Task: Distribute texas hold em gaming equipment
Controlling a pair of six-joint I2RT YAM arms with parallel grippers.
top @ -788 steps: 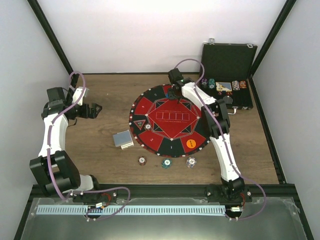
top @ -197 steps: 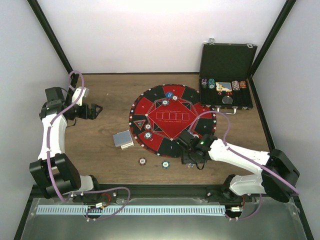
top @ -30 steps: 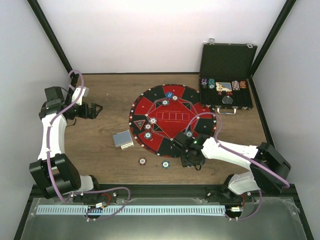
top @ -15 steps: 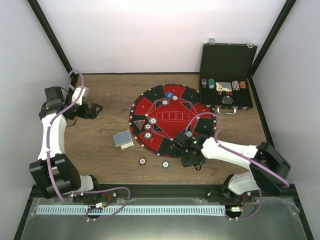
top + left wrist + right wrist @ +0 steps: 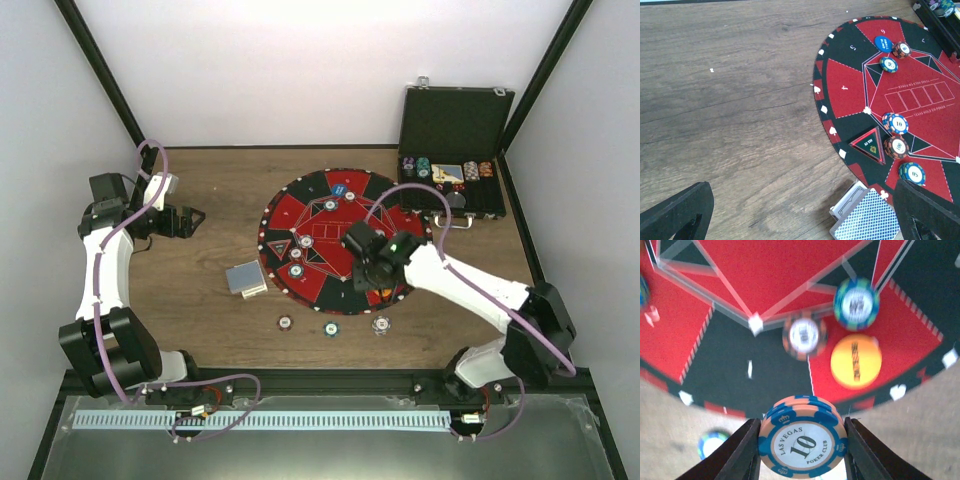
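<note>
**Ana:** Right wrist view first. What is the right gripper (image 5: 801, 450) doing?

**Ben:** It is pinching a pink-and-blue 10 chip (image 5: 802, 439) by its edges, one finger on each side. A second rim shows right behind it, so there may be two chips stacked. The chip hangs over the near rim of the mat (image 5: 725, 375).

**Ana:** What lies beneath it?

**Ben:** On the mat there is an orange button (image 5: 856, 361), with a brown-rimmed chip (image 5: 804, 336) just beside it. A teal chip (image 5: 856, 304) sits a little further in.

**Ana:** And the top external view?

**Ben:** The right gripper is above the mat's near right part. A row of three loose chips (image 5: 331, 327) sits on the surface (image 5: 200, 300), between the mat and the near edge. The card deck (image 5: 245, 278) lies just beside the mat's near left rim. A blue button (image 5: 341, 188) is on the mat's far side and a triangular marker (image 5: 277, 246) on its left side. The case (image 5: 455, 125) stands open at the far right corner.

**Ana:** And the left gripper (image 5: 192, 219)?

**Ben:** Its fingers are spread wide and hold nothing. It is near the left edge of the surface, well apart from the mat.
</note>
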